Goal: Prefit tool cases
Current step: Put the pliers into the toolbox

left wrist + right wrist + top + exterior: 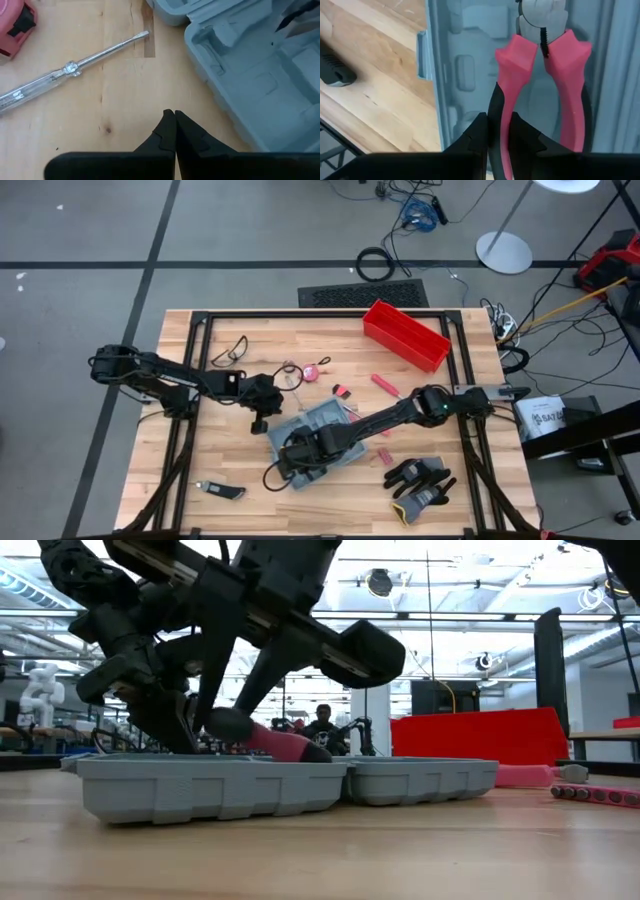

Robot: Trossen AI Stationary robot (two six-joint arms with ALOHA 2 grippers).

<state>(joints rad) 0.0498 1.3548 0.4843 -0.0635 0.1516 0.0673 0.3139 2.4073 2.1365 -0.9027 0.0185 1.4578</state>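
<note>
High view, table centre: tool case lying open, bare wood toward near edge; red bin well apart at far side.
Low view: case halves flat on table.
Left wrist view: left gripper fingertips pressed together, empty, just beside case rim; screwdriver near.
Right wrist view: right gripper clamped on one handle of pink pliers, over case interior.

light: bright, even | low view: ceiling lights glare, arms backlit dark | shadows: soft | wrist views: fingers dark
</note>
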